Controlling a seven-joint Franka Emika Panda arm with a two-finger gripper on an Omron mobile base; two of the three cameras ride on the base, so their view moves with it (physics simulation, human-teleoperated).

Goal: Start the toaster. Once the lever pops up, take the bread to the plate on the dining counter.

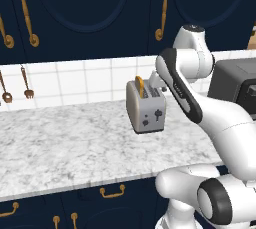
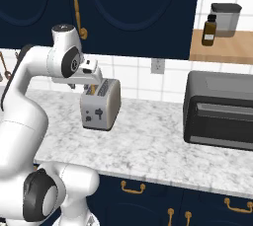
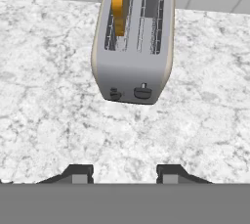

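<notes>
Gripper (image 3: 124, 171) hangs above marbled counter (image 3: 49, 120), fingers spread, nothing between them. Just beyond: toaster (image 3: 134, 42) upright on counter, lever (image 3: 142, 91) on near narrow face. Bread (image 3: 119, 0) stands in left slot, top protruding. White tiled wall (image 1: 75, 80) behind.

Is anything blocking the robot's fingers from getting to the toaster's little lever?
Nothing visible does. In the hand view the gripper hangs open above the marbled counter, with bare counter between it and the toaster. The lever sits on the narrow face turned toward the gripper. The bread sticks up from one slot.
</notes>
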